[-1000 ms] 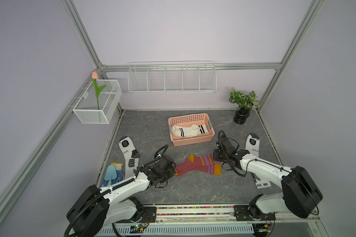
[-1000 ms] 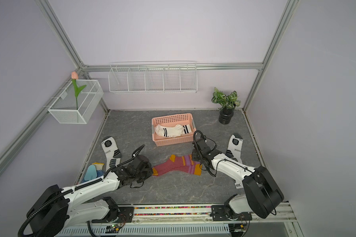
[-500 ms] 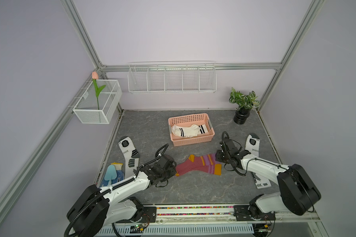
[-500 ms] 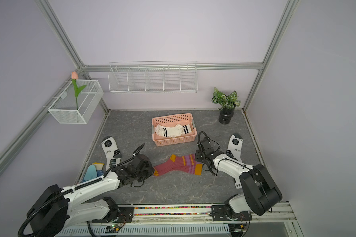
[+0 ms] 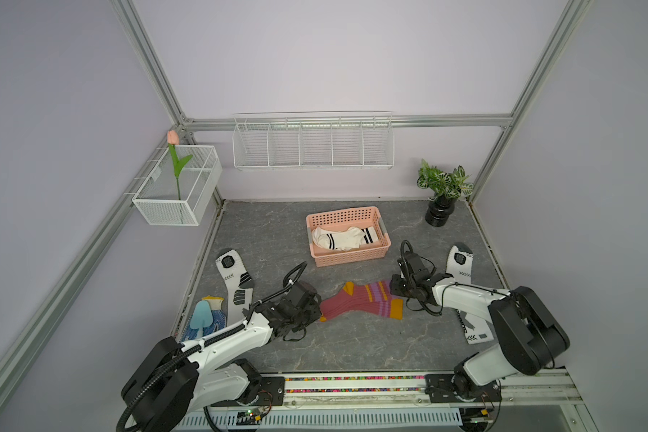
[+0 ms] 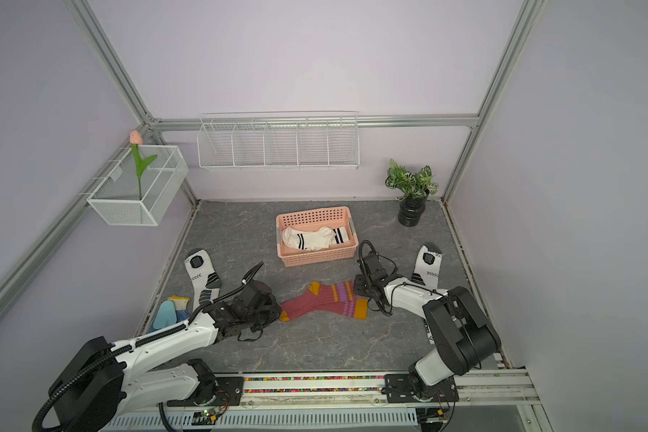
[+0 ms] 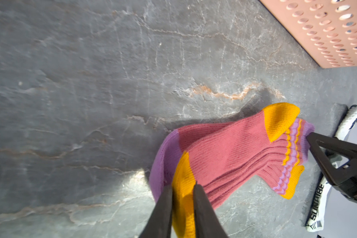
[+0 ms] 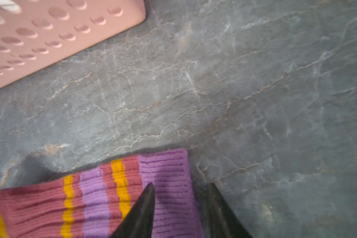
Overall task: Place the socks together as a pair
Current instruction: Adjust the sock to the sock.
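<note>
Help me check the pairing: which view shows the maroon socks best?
The left wrist view: the maroon socks appear close up, one lying on the other, toes to cuffs. Both top views show the whole pair, but small. The right wrist view shows only the striped cuff end.

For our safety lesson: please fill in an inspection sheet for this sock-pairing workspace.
Surface: grey marbled tabletop.
Job's things: two maroon striped fabric socks stacked mid-table; two white sports socks lying apart; white black-striped socks in pink perforated plastic basket.
Clutter: light blue trowel on blue dotted glove.
Grippers: left gripper open astride orange toe; right gripper open at purple cuff.
Cables: black loops over both wrists.
Surroundings: white wire shelf, white mesh box with tulip, potted plant.
</note>
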Robot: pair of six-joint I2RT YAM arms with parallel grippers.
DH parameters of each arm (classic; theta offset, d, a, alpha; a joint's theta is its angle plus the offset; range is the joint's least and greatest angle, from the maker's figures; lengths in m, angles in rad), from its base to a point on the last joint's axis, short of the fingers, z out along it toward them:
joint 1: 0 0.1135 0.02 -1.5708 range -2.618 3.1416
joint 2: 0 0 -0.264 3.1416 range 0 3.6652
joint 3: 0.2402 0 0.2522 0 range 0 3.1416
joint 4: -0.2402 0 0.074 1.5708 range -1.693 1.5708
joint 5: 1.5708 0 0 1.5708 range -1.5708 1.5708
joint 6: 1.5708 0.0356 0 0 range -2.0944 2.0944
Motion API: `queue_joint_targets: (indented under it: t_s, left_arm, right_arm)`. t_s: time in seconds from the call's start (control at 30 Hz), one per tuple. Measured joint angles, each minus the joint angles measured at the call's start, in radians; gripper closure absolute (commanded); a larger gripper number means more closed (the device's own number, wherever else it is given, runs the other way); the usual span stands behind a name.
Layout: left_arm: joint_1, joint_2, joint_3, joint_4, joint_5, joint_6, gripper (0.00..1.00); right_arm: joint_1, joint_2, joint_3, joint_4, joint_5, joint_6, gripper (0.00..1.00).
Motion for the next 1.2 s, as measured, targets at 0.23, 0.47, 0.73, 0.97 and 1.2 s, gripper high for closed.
queue_joint_targets:
  t_s: [0.23, 0.47, 0.73, 0.97, 1.2]
  left_arm:
    - [0.0, 0.0, 0.0, -0.001, -0.001, 0.001, 0.94]
    - [0.0, -0.002, 0.035, -0.03, -0.008, 0.013, 1.0]
    - [0.0, -0.013, 0.116, -0.095, -0.062, 0.056, 1.0]
    - [0.005, -0.024, 0.124, -0.103, -0.098, 0.117, 1.0]
    - [0.023, -0.023, 0.124, -0.103, -0.106, 0.166, 1.0]
  right_arm:
    - [0.0, 0.016, 0.002, 0.016, -0.013, -0.021, 0.87]
    - [0.002, -0.024, 0.006, -0.004, -0.026, -0.019, 0.93]
    - [0.016, -0.256, 0.0, -0.05, -0.014, -0.014, 0.93]
    - [0.046, -0.402, -0.098, -0.085, 0.003, 0.029, 0.93]
    - [0.066, -0.47, -0.157, -0.12, 0.028, 0.064, 0.93]
